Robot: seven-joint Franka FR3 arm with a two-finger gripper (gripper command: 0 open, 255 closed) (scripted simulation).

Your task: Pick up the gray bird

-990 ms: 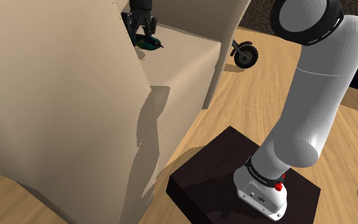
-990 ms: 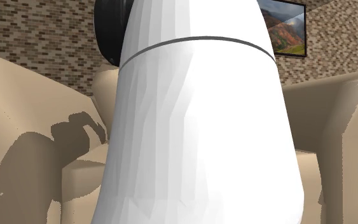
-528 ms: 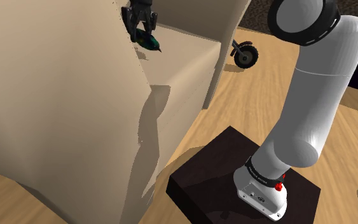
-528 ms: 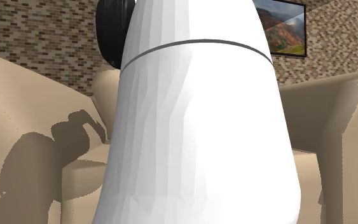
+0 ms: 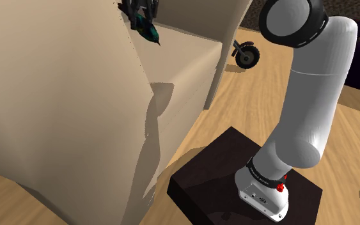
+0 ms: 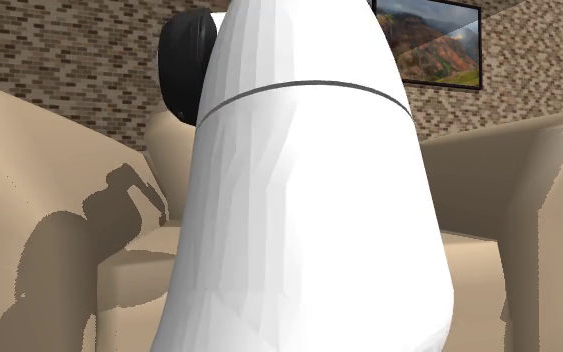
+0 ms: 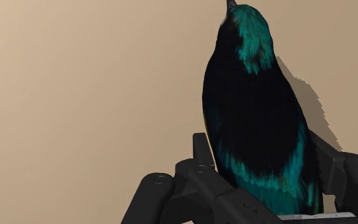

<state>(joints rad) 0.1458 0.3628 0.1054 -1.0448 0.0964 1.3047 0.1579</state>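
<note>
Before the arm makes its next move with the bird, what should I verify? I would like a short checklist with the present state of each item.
1. Fingers shut on the bird: ok; the gripper clasps it on both sides.
2. Bird clear of the sofa seat: ok, it seems; in the shoulder view it hangs above the cushion.
3. Bird is gray as named: not ok; it is black and teal.
4. Room between bird and the sofa armrest: cannot tell; their edges meet in the shoulder view.
5. Grip firm enough to carry: cannot tell.
</note>
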